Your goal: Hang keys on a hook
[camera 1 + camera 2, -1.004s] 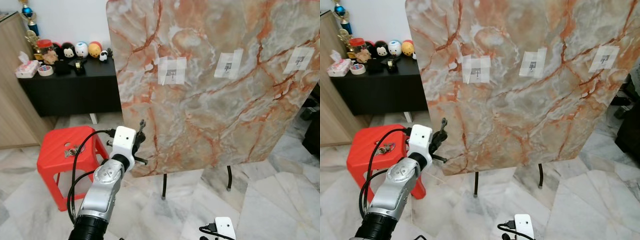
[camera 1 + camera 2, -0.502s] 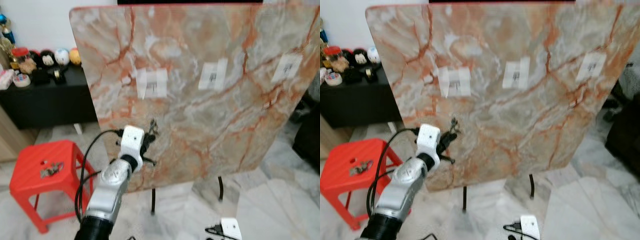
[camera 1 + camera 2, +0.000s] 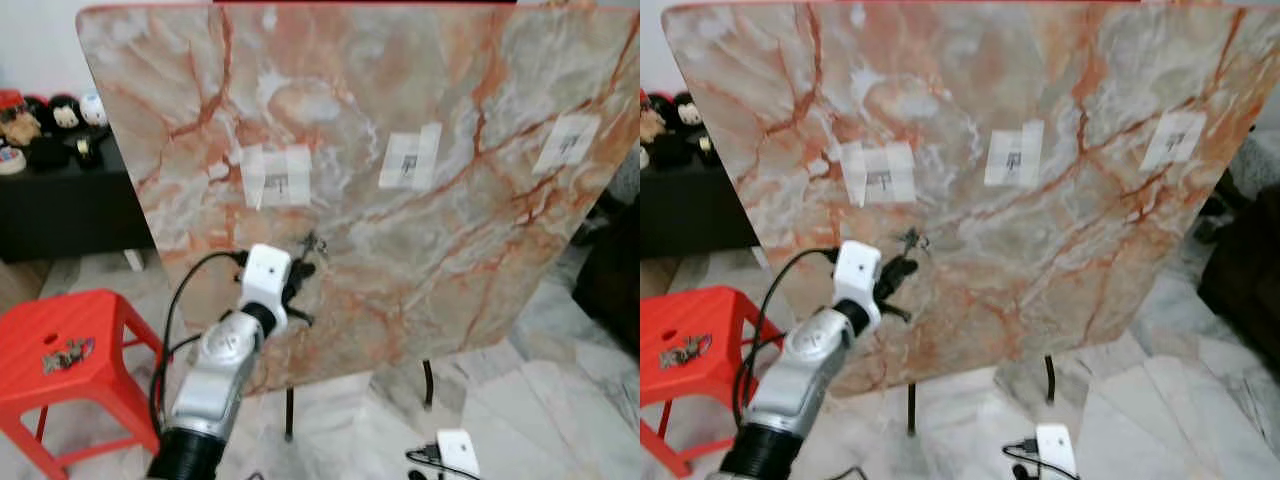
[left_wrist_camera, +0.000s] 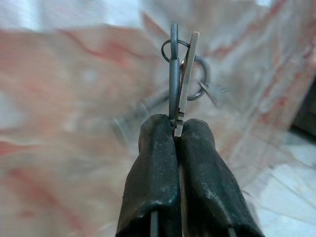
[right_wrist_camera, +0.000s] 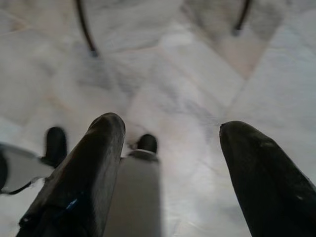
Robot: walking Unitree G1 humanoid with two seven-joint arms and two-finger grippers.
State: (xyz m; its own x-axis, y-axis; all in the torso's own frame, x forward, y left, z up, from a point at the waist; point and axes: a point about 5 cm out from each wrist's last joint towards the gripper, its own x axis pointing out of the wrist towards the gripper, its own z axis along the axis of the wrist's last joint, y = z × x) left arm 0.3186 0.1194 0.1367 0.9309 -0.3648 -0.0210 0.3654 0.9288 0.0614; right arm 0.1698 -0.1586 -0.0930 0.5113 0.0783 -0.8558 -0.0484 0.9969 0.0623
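Keys (image 4: 180,84) are sticking up from our left gripper (image 4: 177,131), pinched tight, near the marble board (image 3: 400,120). Our right gripper (image 5: 173,148) is hanging apart.

Left arm (image 3: 215,375): silver segments, black ribbed base, white wrist box, looping black cable. Rounded glossy black fingers (image 4: 158,173).

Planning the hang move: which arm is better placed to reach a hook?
Left. The left claw is shut on the metal keys on a ring, raised before the marble-patterned board, just below the leftmost taped hook. The right claw hangs open over the floor.
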